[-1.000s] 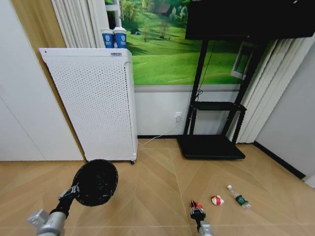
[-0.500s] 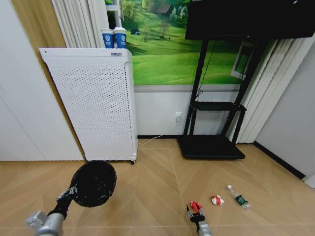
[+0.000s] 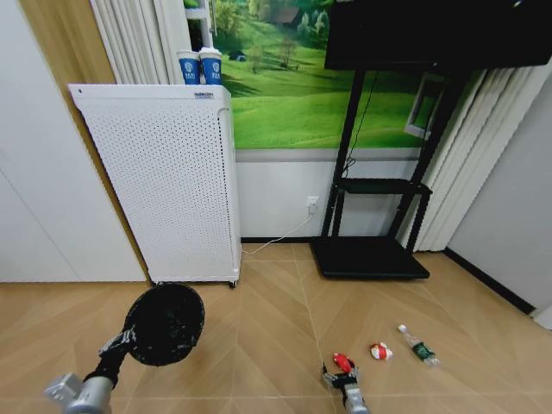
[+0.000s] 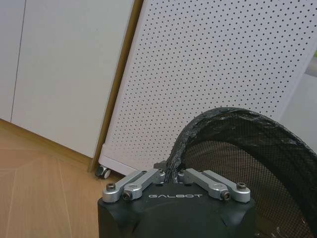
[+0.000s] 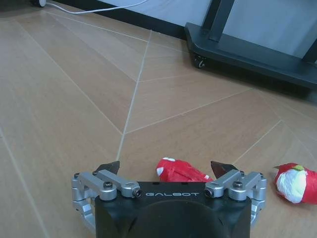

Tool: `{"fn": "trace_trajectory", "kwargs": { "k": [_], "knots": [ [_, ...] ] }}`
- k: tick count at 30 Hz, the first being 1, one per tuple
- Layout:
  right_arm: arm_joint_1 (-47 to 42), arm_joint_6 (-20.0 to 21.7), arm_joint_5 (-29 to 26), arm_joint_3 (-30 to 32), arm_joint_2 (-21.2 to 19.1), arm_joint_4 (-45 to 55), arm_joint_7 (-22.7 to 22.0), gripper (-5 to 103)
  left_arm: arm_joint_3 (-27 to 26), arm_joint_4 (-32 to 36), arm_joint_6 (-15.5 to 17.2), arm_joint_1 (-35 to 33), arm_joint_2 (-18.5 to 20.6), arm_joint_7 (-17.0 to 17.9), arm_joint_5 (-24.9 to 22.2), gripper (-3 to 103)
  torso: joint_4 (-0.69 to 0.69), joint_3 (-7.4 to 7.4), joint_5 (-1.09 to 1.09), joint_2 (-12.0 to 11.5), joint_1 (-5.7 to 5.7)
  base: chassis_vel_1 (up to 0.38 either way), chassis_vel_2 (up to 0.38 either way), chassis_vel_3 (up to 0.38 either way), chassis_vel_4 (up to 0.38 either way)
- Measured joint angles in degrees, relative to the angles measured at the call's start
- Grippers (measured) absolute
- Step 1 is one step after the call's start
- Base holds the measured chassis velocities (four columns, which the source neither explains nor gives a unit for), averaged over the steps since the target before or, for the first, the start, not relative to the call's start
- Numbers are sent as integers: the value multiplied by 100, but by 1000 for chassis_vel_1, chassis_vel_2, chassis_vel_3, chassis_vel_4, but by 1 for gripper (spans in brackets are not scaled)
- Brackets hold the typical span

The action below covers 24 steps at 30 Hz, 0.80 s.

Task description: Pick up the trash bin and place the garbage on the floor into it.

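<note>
L hand [image 3: 121, 342] is clamped on the rim of the trash bin [image 3: 164, 323] and holds it off the floor [image 3: 259, 345], low on the robot's left. In the L wrist view the fingers [image 4: 148, 179] pinch the black mesh rim [image 4: 218, 116] from both sides. The bin is tipped, its open mouth facing roughly toward the head cam, w/ the white perforated cabinet [image 3: 164, 181] close behind it.

R hand [image 3: 342, 376] is down near the floor, front-centre, fingers spread wide and gripping nothing. The red wad [image 5: 179, 171] lies on the planks directly ahead of it, between the two open fingertips [image 5: 110, 167] in the R wrist view and not yet touched, as far as can be judged. So the wad sits straight along the hand's approach line; a short advance and a close would probably take it, no sideways shift needed. It's a crumpled lump w/ a clear long axis, so wrist angle matters.

Farther to the robot's right: the red-and-white wad [image 3: 380, 351], just beside the first one, then the small clear bottle [image 3: 420, 346] w/ green label, lying flat w/ its long axis running diagonally away from the robot. All three pieces of garbage are on the R arm's side, well apart from the bin, so R arm is clearly the nearer one.
</note>
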<state>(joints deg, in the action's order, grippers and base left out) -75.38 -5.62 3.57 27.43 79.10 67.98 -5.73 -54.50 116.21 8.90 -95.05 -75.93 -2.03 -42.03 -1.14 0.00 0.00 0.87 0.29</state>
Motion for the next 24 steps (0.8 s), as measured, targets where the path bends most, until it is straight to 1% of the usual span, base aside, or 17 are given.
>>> {"fn": "trace_trajectory", "kwargs": {
  "k": [2, 4, 6, 8, 9, 11, 12, 13, 15, 16, 19, 20, 21, 22, 24],
  "knots": [
    [114, 8, -22, 3, 0, -105, -37, 100, 11, 6, 0, -7, -4, -5, 9, 4, 0, 0, 0, 0, 0, 0, 0, 0, 0],
    [238, 131, -4, 6, -12, -227, -96, 101, 9, 27, -1, -11, -4, -6, 9, 4, 1, 0, 0, 0, 0, 0, 0, 0, 0],
    [260, 166, 22, 7, -17, -270, -104, 101, 1, 34, -1, -14, 1, -6, 4, 4, 0, 0, 0, 0, 0, 0, 0, 0, 0],
    [327, 304, 142, 24, -23, -459, -120, 91, -40, 42, -1, -23, 14, -6, -20, 4, 1, 0, 1, 0, 0, 0, 0, 0, 0],
    [327, 304, 142, 24, -23, -459, -120, 91, -40, 42, -1, -23, 14, -6, -20, 4, 1, 0, 1, 0, 0, 0, 0, 0, 0],
    [361, 361, 222, 53, -26, -594, -133, 80, -77, 43, -1, -32, 20, -6, -41, 4, 0, -1, -1, 0, -1, 0, 0, 0, 0],
    [368, 373, 224, 62, -32, -610, -133, 74, -86, 47, -1, -37, 21, -6, -50, 4, 2, -1, -1, 1, -1, 0, 0, 0, 0],
    [368, 373, 224, 62, -32, -610, -133, 74, -86, 47, -1, -37, 21, -6, -50, 4, 2, -1, -1, 1, -1, 0, 0, 0, 0],
    [348, 397, 183, 82, -48, -598, -126, 63, -96, 48, -1, -43, 16, -6, -56, 4, 3, -1, -1, 0, -1, 0, 0, 0, 0],
    [348, 397, 183, 82, -48, -598, -126, 63, -96, 48, -1, -43, 16, -6, -56, 4, 3, -1, -1, 0, -1, 0, 0, 0, 0],
    [222, 434, 51, 105, -76, -413, -112, 54, -47, 44, -1, -41, -13, -6, -22, 4, -1, 0, -1, 0, 0, 0, 0, 0, 0],
    [222, 434, 51, 105, -76, -413, -112, 54, -47, 44, -1, -41, -13, -6, -22, 4, -1, 0, -1, 0, 0, 0, 0, 0, 0],
    [171, 432, 18, 111, -79, -318, -109, 51, -9, 42, -2, -30, -19, -6, -5, 4, -1, -1, 0, 0, -1, 0, 0, 0, 0],
    [171, 432, 18, 111, -79, -318, -109, 51, -9, 42, -2, -30, -19, -6, -5, 4, -1, -1, 0, 0, -1, 0, 0, 0, 0],
    [94, 421, -23, 128, -79, -238, -111, 41, 26, 41, -1, -4, -16, -4, 4, 4, 0, 0, 0, 0, -1, 0, 0, 0, 0]
  ]
}}
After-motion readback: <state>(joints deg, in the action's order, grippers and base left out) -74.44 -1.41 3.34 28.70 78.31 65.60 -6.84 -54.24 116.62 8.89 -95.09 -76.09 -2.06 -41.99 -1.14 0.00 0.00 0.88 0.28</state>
